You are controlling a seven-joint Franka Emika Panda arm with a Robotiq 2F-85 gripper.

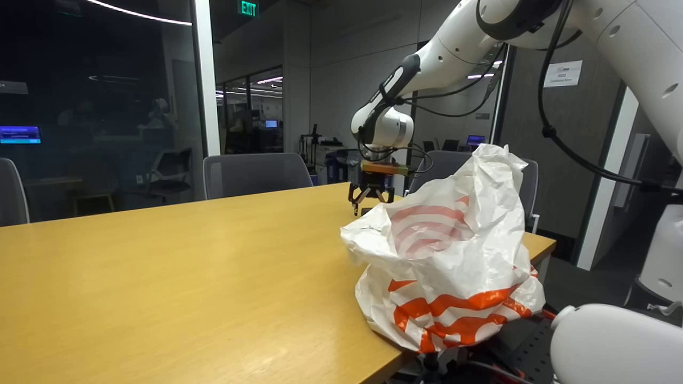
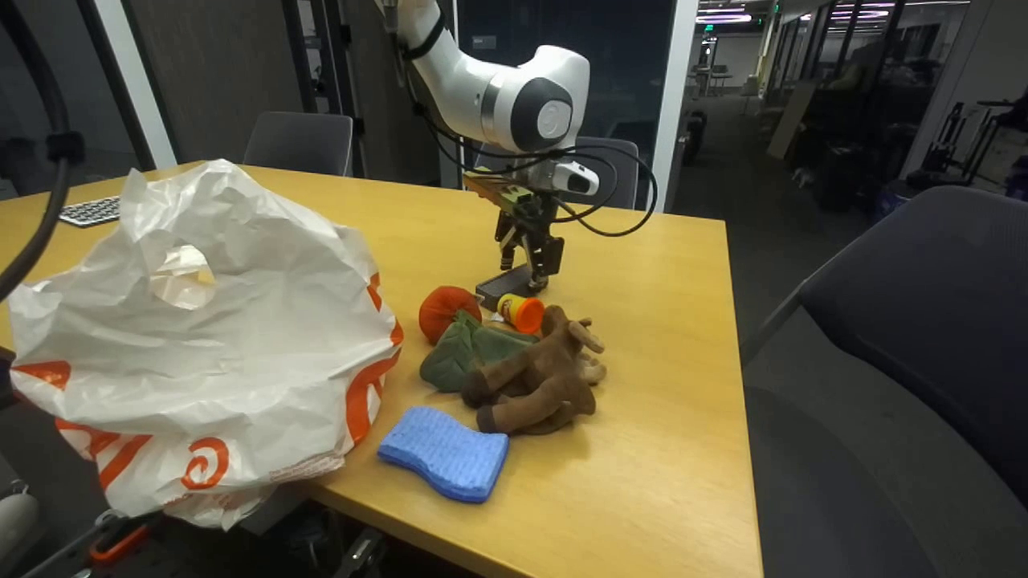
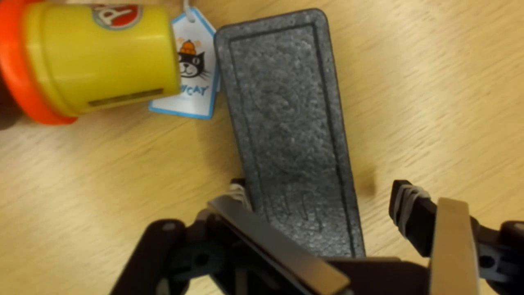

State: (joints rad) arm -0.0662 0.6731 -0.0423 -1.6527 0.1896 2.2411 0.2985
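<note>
In the wrist view the jaws stand wide apart, gripping nothing, astride the grey block mid-frame. One fingertip nearly meets its left edge; uneven closing could swivel it into the yellow tub, upper left.

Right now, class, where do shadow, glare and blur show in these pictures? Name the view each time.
Wrist view: a faint shadow beside the dark grey block, the orange lid at the left edge softly blurred; in an exterior view, pale sheen on the table and dark glass behind.
</note>
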